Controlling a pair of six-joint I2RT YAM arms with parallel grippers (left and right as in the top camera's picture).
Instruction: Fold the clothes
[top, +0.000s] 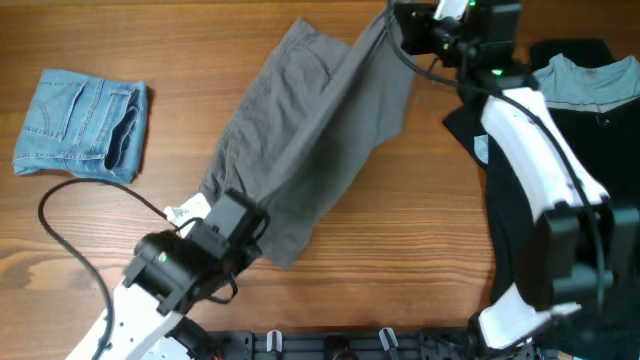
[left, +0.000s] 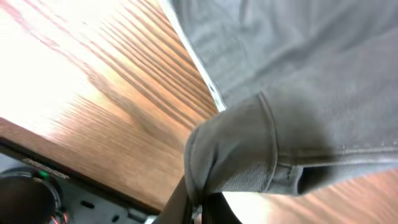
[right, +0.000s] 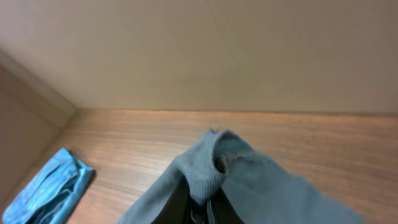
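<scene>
1. Currently the grey pants (top: 310, 140) stretch diagonally across mid-table, from 7 to 1 o'clock; left gripper (left: 202, 210) and right gripper (right: 205, 202) each pinch a bunched corner.
2. Risk: thin cloth could slip from either small pinch if the arms pull apart.
3. Room: bare table (top: 400, 260) at 5 o'clock; denim shorts (top: 82, 125) at 9, black garment (top: 615, 140) at 3, crowd sideways swings.
</scene>
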